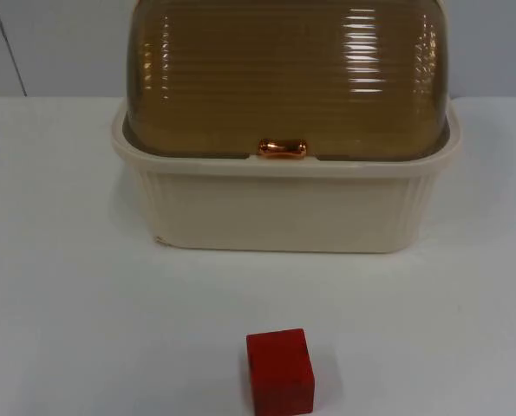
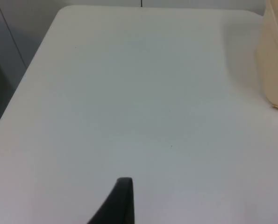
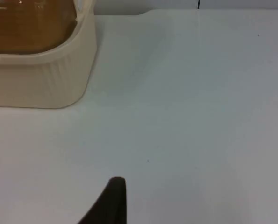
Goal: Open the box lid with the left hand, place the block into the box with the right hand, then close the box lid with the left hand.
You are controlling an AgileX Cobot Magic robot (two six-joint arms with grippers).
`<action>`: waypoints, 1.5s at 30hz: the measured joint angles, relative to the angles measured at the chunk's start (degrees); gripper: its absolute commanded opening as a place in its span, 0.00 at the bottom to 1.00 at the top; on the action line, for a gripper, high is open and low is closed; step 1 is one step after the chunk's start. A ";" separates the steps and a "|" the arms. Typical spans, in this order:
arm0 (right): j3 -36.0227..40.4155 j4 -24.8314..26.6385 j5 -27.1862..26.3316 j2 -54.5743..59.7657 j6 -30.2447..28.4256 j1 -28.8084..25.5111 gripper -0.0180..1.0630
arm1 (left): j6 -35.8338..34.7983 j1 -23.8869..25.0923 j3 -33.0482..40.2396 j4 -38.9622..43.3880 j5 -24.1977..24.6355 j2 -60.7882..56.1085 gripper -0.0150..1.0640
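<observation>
Cream box point(image 1: 284, 208) with brown lid point(image 1: 284, 74) down, shut, at back of white worktop point(image 1: 67, 303). Red block point(image 1: 280, 371) in front, well apart. Left gripper point(image 2: 122, 200) and right gripper point(image 3: 111, 200) above bare worktop beside box; jaws: cannot tell.

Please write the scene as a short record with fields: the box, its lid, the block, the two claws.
box: cream box on the white table, by the back wall
lid: amber ribbed dome lid, closed, copper handle at its front edge
block: red block on the table in front of the box, apart from it
left claw: fingertip over bare table, waiting
right claw: fingertip over bare table
</observation>
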 measured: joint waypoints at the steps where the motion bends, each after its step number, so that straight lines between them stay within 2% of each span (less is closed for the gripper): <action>1: 0.00 0.00 0.00 0.00 0.62 0.00 0.98 | 0.00 0.00 0.00 0.00 0.00 0.00 0.97; 17: 0.00 -0.04 -0.20 0.00 1.63 0.00 0.98 | 0.00 0.00 0.00 0.43 0.00 0.00 0.97; 23: 0.00 -3.07 -0.20 0.00 1.63 0.00 0.98 | 0.00 0.00 0.00 0.55 0.00 0.00 0.97; 31: -1.09 -4.37 0.78 0.05 2.97 0.00 0.98 | 0.00 0.00 -0.76 0.55 0.00 0.26 0.97; 35: -3.44 -6.14 -0.09 3.69 3.79 0.00 0.98 | -1.30 0.00 -4.00 2.89 -3.89 4.43 0.97; 40: -8.93 -7.42 -11.73 18.36 7.45 0.00 0.98 | -7.54 0.00 -9.52 7.60 -17.86 20.55 0.97; 41: -8.93 -7.42 -11.73 18.36 7.45 0.00 0.98 | -7.54 0.00 -9.52 7.60 -17.86 20.55 0.97; 44: -13.46 -8.50 -18.69 28.09 7.67 0.00 0.98 | -8.08 0.00 -13.92 7.39 -20.85 30.67 0.97; 45: -13.46 -8.50 -18.69 28.09 7.67 0.00 0.98 | -8.08 0.00 -13.92 7.39 -20.85 30.67 0.97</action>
